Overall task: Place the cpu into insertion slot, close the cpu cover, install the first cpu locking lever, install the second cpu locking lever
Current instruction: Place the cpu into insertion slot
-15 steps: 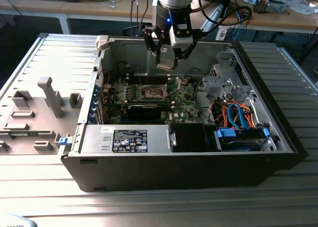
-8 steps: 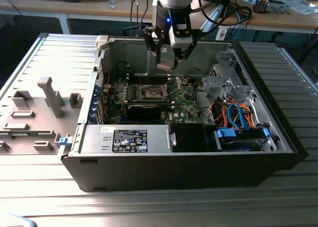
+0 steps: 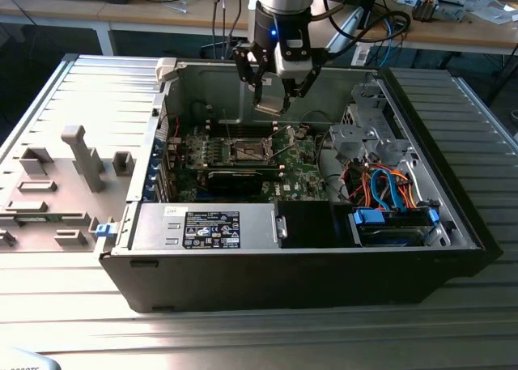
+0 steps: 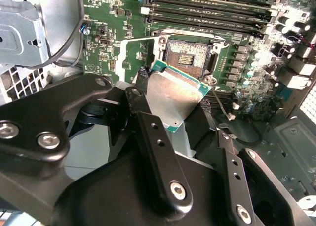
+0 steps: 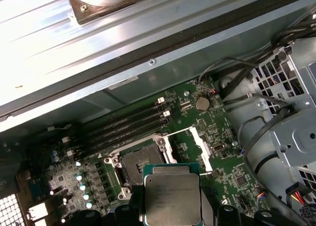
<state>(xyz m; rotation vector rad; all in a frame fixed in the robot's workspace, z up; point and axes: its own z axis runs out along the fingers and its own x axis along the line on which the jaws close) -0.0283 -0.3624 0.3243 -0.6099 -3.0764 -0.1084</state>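
Note:
My gripper [image 3: 273,95] hangs above the open computer case, shut on the cpu [image 3: 271,104], a flat square chip with a silver face and green rim. In both wrist views the cpu [image 4: 173,93] [image 5: 172,196] sits between black fingers [image 4: 150,132], tilted and well above the board. The insertion slot [image 3: 247,150] [image 4: 187,55] [image 5: 138,164], a dark square socket with a metal rim, lies bare below and slightly ahead of the chip. The cpu cover [image 4: 133,50] [image 5: 197,147], a thin silver frame, stands swung open beside the socket.
A black labelled power-supply box [image 3: 212,227] lines the case's near wall. A metal drive cage [image 3: 376,135] with orange and blue cables [image 3: 380,184] fills the exterior view's right. Long memory slots [image 4: 212,11] run beside the socket. Grey fixtures [image 3: 81,155] stand outside the case.

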